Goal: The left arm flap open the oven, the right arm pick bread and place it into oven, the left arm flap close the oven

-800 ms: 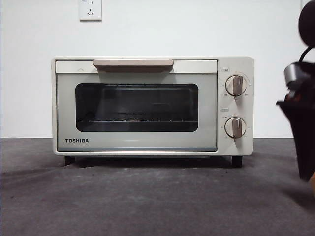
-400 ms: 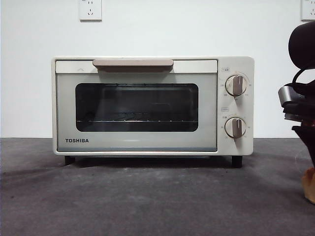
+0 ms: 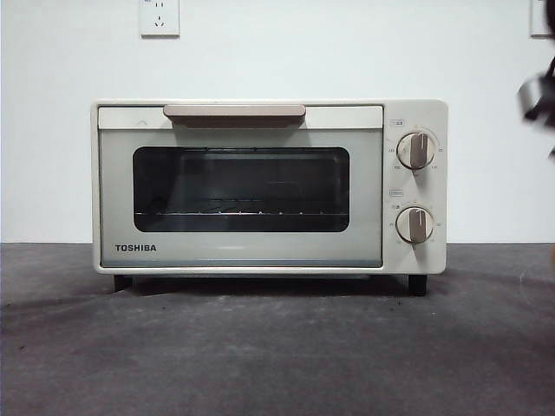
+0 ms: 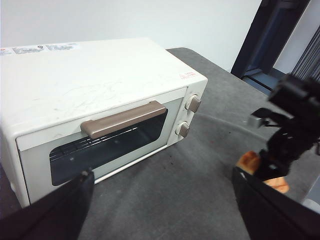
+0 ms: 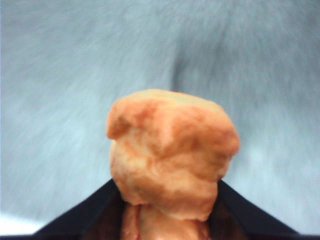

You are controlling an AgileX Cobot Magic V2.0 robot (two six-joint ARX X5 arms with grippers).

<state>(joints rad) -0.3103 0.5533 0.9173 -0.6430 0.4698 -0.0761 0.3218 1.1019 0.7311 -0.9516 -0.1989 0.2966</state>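
Note:
The cream-white oven (image 3: 269,186) stands on the dark table with its glass door shut; the left wrist view shows the oven (image 4: 95,95) from above and in front. My left gripper (image 4: 162,174) hovers in front of the door, open and holding nothing. My right gripper (image 5: 165,215) is shut on the golden-orange bread (image 5: 170,150), which fills its wrist view. In the left wrist view the right arm (image 4: 295,120) holds the bread (image 4: 252,162) above the table, off the oven's knob side. In the front view only a blurred black piece of the right arm (image 3: 542,95) shows at the right edge.
A grey felt-like mat (image 3: 277,347) covers the table in front of the oven. A white wall with a socket (image 3: 159,17) stands behind it. A dark doorway (image 4: 270,35) lies beyond the table's far corner.
The right arm has risen and drawn off to the right in the front view, so its gripper and the bread no longer show there. The oven door stays shut.

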